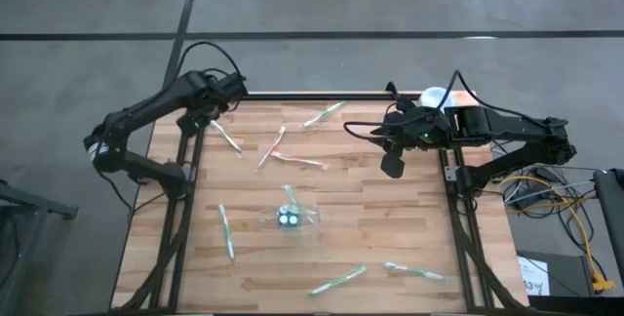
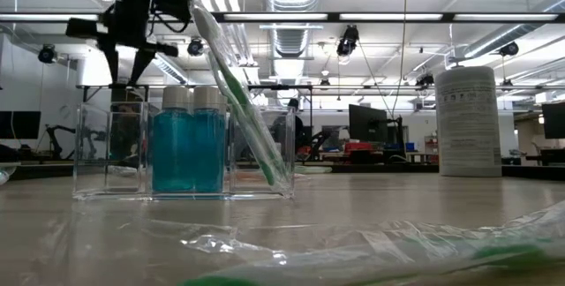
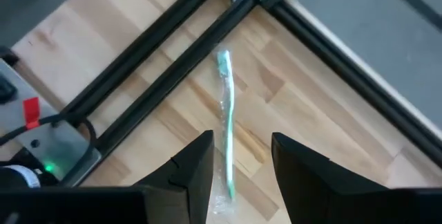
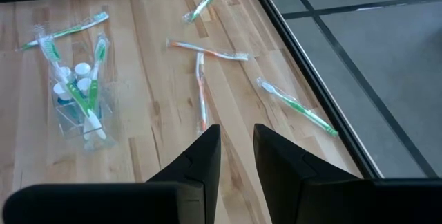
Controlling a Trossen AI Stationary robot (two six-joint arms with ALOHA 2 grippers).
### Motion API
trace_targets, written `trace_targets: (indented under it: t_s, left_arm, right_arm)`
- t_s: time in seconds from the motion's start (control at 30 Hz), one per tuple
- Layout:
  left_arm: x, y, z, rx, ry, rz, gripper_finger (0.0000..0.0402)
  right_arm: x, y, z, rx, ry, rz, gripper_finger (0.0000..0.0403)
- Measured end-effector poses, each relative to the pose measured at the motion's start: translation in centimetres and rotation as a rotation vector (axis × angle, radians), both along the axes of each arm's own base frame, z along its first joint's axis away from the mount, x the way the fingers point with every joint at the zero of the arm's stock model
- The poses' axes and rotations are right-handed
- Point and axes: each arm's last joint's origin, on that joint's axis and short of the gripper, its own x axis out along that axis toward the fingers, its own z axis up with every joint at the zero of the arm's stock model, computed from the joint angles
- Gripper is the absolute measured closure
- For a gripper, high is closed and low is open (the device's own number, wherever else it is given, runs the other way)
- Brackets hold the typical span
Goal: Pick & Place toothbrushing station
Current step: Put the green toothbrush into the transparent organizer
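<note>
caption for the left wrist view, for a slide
Left end effector, fingers apart, poised above a wrapped green toothbrush near the table's frame rails.

Nine toothbrushes [image 1: 227, 137] (wrapped); two bottles [image 2: 192, 140]

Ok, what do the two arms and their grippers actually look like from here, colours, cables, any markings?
Both arms are dark, near black, with jointed tubular links. The left gripper has two flat, angular black fingers; black cable loops over that arm, and a red tag and green light show at its base. The right gripper has matching black fingers, and a small green light glows on that arm.
</note>
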Motion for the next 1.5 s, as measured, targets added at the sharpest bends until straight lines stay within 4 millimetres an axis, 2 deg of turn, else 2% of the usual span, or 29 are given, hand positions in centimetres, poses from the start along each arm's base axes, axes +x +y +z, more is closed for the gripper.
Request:
trace_targets:
  t_s: [0.17, 0.4, 0.63, 0.9, 1.1, 1.5]
  left_arm:
    - [-0.6, 1.0, -2.1, -0.021, -0.036, -0.042, 0.0252]
    - [-2.8, 1.1, -3.9, -0.056, -0.006, -0.011, 0.0252]
    - [-2.6, 2.3, -6.4, 0.012, -0.043, -0.078, 0.0252]
    - [-3.9, 2.6, -9.6, -0.037, -0.074, -0.005, 0.0252]
    - [-4.5, 3.2, -11.8, -0.019, -0.138, -0.043, 0.0252]
    - [-5.3, 3.8, -13.2, 0.018, -0.148, -0.072, 0.0252]
  right_arm:
    - [0.0, 0.0, 0.0, 0.0, 0.0, 0.0, 0.0321]
    - [0.0, 0.0, 0.0, 0.0, 0.0, 0.0, 0.0321]
    - [0.0, 0.0, 0.0, 0.0, 0.0, 0.001, 0.0321]
    - [0.0, 0.0, 0.0, 0.0, 0.0, 0.0, 0.0321]
    - [0.0, 0.0, 0.0, 0.001, 0.0, 0.0, 0.0321]
    - [0.0, 0.0, 0.0, 0.0, 0.0, 0.0, 0.0321]
